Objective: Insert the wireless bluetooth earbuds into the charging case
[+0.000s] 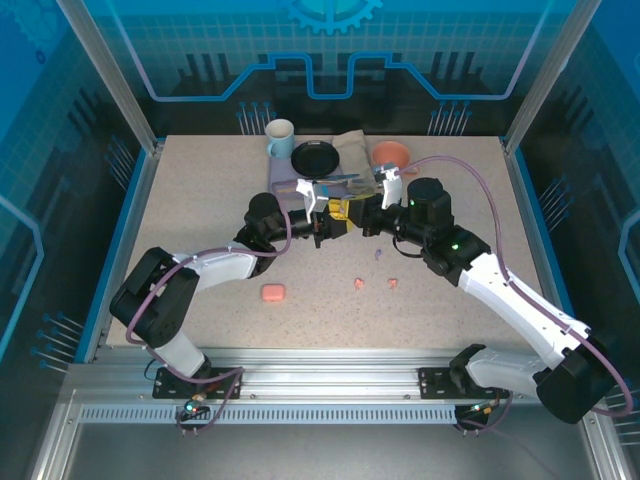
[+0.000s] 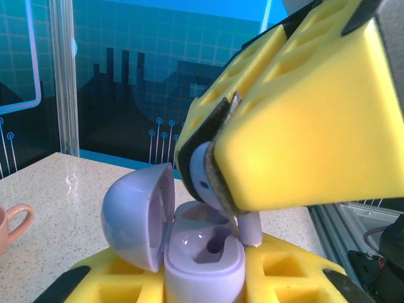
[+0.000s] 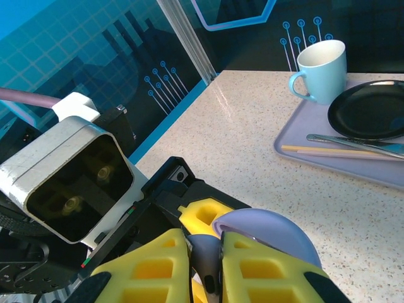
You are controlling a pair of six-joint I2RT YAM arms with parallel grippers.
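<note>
The lilac charging case [image 2: 205, 252] stands upright with its lid [image 2: 136, 214] swung open, and my left gripper [image 2: 202, 281] is shut on its body. Both of its sockets look empty. Just above the case hangs a lilac earbud [image 2: 201, 173], stem pointing down by the case's right rim, with my right gripper [image 3: 205, 271] shut on it. From above, the left gripper [image 1: 326, 222] and the right gripper [image 1: 362, 218] meet nose to nose at mid-table. Two salmon-pink earbuds [image 1: 358, 283] [image 1: 393, 283] and a small lilac earbud [image 1: 377, 255] lie on the table in front of them. A shut pink case [image 1: 272, 292] lies front left.
A lilac tray [image 1: 285, 178] at the back holds a light-blue mug [image 1: 280, 138], a black plate [image 1: 316, 157] and cutlery [image 3: 353, 146]. An orange cup [image 1: 390, 152] stands to its right. Cage posts and blue walls ring the table.
</note>
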